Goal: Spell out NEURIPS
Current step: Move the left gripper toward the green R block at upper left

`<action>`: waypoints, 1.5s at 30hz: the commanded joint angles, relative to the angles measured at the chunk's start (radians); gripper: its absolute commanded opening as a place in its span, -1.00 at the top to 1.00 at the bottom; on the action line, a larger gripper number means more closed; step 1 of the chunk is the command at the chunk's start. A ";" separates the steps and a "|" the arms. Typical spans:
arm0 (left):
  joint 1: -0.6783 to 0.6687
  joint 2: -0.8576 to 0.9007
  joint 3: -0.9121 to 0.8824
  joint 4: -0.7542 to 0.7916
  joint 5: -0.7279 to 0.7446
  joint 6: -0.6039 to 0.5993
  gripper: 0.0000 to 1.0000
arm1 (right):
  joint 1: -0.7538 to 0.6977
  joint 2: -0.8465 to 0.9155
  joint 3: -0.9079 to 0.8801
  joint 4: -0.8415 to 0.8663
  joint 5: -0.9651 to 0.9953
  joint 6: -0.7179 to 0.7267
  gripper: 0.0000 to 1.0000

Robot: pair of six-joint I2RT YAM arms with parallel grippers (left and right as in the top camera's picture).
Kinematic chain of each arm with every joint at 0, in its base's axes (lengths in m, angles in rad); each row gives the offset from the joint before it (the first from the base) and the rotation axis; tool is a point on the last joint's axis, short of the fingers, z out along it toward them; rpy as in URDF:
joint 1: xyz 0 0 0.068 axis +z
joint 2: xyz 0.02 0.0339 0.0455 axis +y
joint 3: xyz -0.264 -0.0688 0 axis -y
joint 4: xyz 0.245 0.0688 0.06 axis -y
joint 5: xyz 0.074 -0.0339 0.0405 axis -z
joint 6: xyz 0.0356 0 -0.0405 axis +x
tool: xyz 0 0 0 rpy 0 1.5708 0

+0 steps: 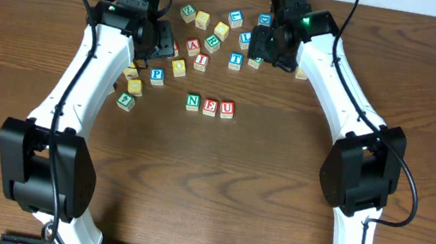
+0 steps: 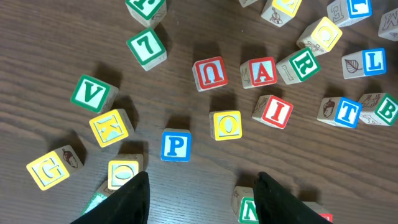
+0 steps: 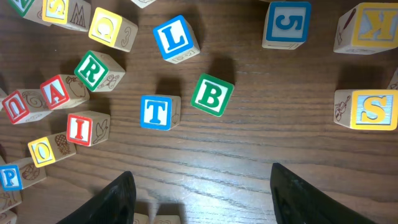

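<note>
The left claw [image 2: 202,186] hangs with its fingers apart and nothing between them, the blue P [image 2: 176,145] at its eleven o'clock. The green R [image 2: 303,64], which I take to be the next letter wanted, lies at about one o'clock from it, beyond the red I [image 2: 273,112] and just beside the red A [image 2: 263,71], its faces turned askew to the fingers. The row N [image 1: 193,101], E [image 1: 210,106], U [image 1: 226,108] sits at four o'clock from it. The right claw [image 3: 199,183], also spread and empty, has the green R at ten o'clock, past T [image 3: 155,112]. From overhead neither arm looks clearly nearer.
</note>
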 commanded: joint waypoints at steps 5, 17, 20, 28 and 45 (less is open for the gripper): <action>0.022 0.005 0.023 0.009 -0.062 0.095 -0.07 | 0.018 -0.023 0.027 0.024 0.036 0.003 -0.27; 0.028 0.005 0.023 0.012 -0.062 0.095 -0.06 | 0.017 -0.023 0.026 0.052 0.080 0.003 -0.28; 0.027 0.005 0.023 0.031 -0.061 0.095 -0.06 | 0.017 -0.023 0.024 0.061 0.080 0.003 -0.28; -0.013 0.045 0.023 0.255 0.029 0.154 -0.06 | 0.015 -0.023 0.024 0.097 0.080 0.003 -0.29; -0.186 0.327 0.189 0.329 0.054 0.402 -0.06 | -0.118 -0.023 0.024 -0.061 0.080 0.003 -0.82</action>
